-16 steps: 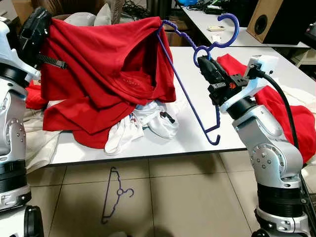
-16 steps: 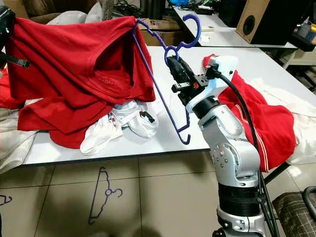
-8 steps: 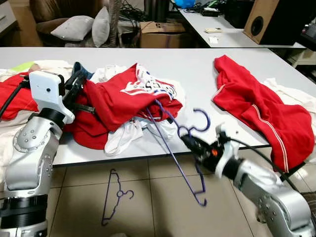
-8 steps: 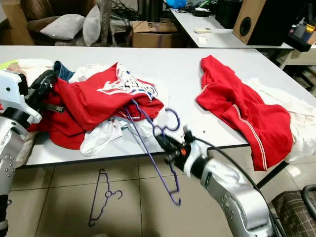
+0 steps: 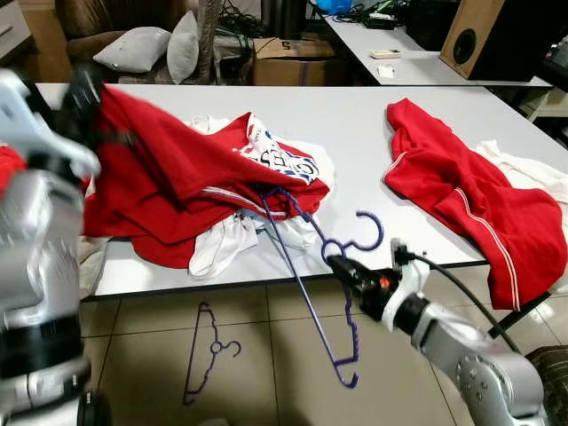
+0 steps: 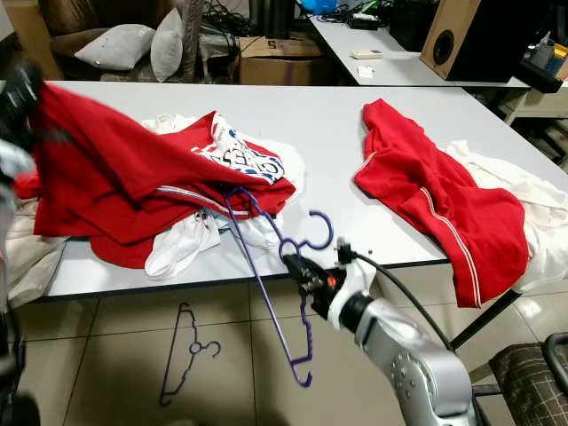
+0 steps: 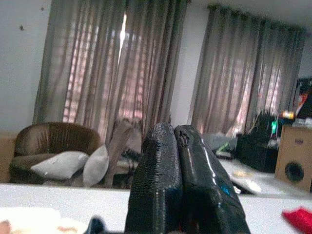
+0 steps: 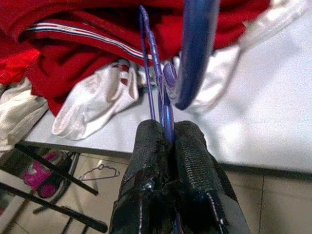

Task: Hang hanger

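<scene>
While the right gripper (image 5: 340, 263) sits low, just past the front edge of the white table (image 5: 355, 124), its two black fingers (image 8: 146, 146) are pressed together on the neck of a purple hanger (image 5: 306, 284). Hanger's hook curls up beside the gripper; one arm of its frame slants up w/ its far end tucked under a pile of clothes, the other end hangs down over the tiled floor (image 5: 266, 355).

Left gripper (image 5: 84, 89) is raised at the table's left end, blurred, w/ a red shirt (image 5: 169, 177) draping from it & stretching across the pile. In the left wrist view its fingers (image 7: 161, 170) are closed against each other; what they pinch can't be seen from that angle, but the cloth hangs from that spot in the head views.

Pile under the shirt: a red & white printed garment (image 5: 275, 164) and white clothes (image 5: 222, 244) spilling toward the table edge. Well apart on the right side of the table lies another red garment (image 5: 461, 204), trailing over the edge, w/ white cloth (image 5: 524, 169) beside it.

A second purple hanger (image 5: 209, 351) lies flat on the floor below the table. Beyond the table: a grey cushion (image 5: 133, 49) on a brown sofa, a cardboard box (image 5: 284, 58), and a wooden speaker (image 5: 475, 35) on another table.
</scene>
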### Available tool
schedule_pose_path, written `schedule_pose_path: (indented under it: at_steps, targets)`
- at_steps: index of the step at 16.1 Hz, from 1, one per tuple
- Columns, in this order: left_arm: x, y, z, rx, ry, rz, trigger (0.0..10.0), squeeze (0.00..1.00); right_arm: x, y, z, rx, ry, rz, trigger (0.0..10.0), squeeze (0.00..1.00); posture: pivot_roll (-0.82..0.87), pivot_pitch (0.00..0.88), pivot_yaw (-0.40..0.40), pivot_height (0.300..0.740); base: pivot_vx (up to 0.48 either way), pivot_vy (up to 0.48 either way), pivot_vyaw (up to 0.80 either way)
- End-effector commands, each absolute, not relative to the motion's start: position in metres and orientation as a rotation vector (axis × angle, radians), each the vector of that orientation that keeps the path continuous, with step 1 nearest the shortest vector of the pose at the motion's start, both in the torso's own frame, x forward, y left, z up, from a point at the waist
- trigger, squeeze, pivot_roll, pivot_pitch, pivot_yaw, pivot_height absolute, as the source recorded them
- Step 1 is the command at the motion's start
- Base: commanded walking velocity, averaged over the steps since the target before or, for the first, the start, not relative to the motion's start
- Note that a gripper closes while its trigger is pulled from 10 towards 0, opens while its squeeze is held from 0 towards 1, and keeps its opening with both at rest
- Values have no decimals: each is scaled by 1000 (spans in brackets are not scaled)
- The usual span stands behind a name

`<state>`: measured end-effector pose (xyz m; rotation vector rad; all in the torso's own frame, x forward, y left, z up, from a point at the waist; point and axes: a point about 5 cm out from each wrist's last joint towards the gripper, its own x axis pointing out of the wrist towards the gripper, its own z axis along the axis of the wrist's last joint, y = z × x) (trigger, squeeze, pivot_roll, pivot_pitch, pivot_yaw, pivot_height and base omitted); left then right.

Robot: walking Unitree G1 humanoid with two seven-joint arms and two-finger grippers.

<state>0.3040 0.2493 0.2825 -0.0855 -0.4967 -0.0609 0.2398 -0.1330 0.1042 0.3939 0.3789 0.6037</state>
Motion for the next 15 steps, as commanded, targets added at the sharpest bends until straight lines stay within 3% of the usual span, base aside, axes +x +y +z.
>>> schedule_pose_path:
  at_steps: [1, 4, 7, 8, 9, 10, 11, 12, 13, 15]
  targets:
    - [306, 254, 284, -105, -483, -41, 0, 0, 241, -141, 102, 408, 380, 555, 10000, 0, -16, 0, -27, 740, 0, 0, 0]
    - [310, 258, 291, -121, -482, -20, 0, 0, 248, -154, 105, 550, 327, 465, 10000, 0, -24, 0, -12, 740, 0, 0, 0]
    - [313, 261, 293, -85, -474, -24, 0, 0, 250, -158, 111, 520, 289, 475, 10000, 0, -23, 0, -12, 740, 0, 0, 0]
    - [317, 251, 271, 103, -327, -110, 0, 0, 249, -156, 125, 521, 234, 527, 10000, 0, -23, 0, -15, 740, 0, 0, 0]
    - [317, 241, 258, 176, -262, -175, 0, 0, 249, -155, 129, 519, 221, 548, 10000, 0, -25, 0, -17, 740, 0, 0, 0]
    - [315, 216, 236, 225, -165, -340, 8078, 0, 249, -153, 133, 511, 212, 580, 10000, 0, -26, 0, -19, 740, 0, 0, 0]
    - [313, 206, 231, 231, -146, -406, 10000, 0, 249, -152, 134, 507, 212, 590, 10000, 0, -26, 0, -19, 740, 0, 0, 0]
    - [310, 188, 222, 237, -121, -514, 10000, 0, 248, -150, 135, 502, 214, 603, 10000, 0, -27, 0, -24, 740, 0, 0, 0]
    - [309, 160, 207, 302, -95, -654, 10000, 1000, 248, -147, 134, 493, 222, 622, 10000, 0, -27, 0, -24, 740, 0, 0, 0]
    - [315, 137, 196, 321, -79, -729, 10000, 1000, 248, -146, 134, 481, 231, 627, 10000, 0, -27, 0, -24, 740, 0, 0, 0]
